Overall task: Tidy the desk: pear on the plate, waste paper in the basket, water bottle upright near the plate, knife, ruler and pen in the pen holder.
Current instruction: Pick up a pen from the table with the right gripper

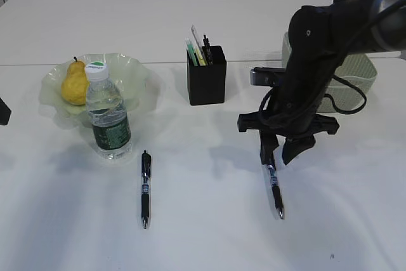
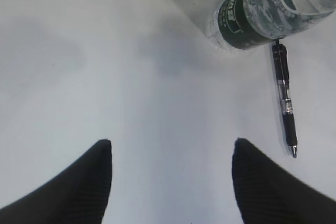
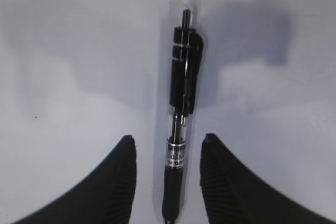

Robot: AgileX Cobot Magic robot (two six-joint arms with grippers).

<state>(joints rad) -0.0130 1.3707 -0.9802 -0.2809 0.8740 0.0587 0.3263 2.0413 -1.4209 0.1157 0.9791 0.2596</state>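
Note:
The yellow pear (image 1: 75, 83) lies in the wavy green plate (image 1: 136, 71). In front of the plate the water bottle (image 1: 108, 115) stands upright. The black pen holder (image 1: 207, 80) holds the clear ruler (image 1: 197, 39), a green-yellow knife (image 1: 192, 52) and a dark pen. Two black pens lie on the desk, one (image 1: 145, 188) near the bottle and one (image 1: 275, 188) under my right gripper (image 1: 282, 153). In the right wrist view that gripper (image 3: 169, 138) is open and straddles this pen (image 3: 181, 93), apart from it on both sides. My left gripper (image 2: 170, 142) is open over bare desk. The waste paper is out of view.
The green basket (image 1: 358, 74) stands at the back right, half hidden behind my right arm. The left wrist view shows the bottle (image 2: 252, 19) and the left pen (image 2: 285, 98) to the upper right. A black bit of the left arm (image 1: 3, 111) shows at the left edge.

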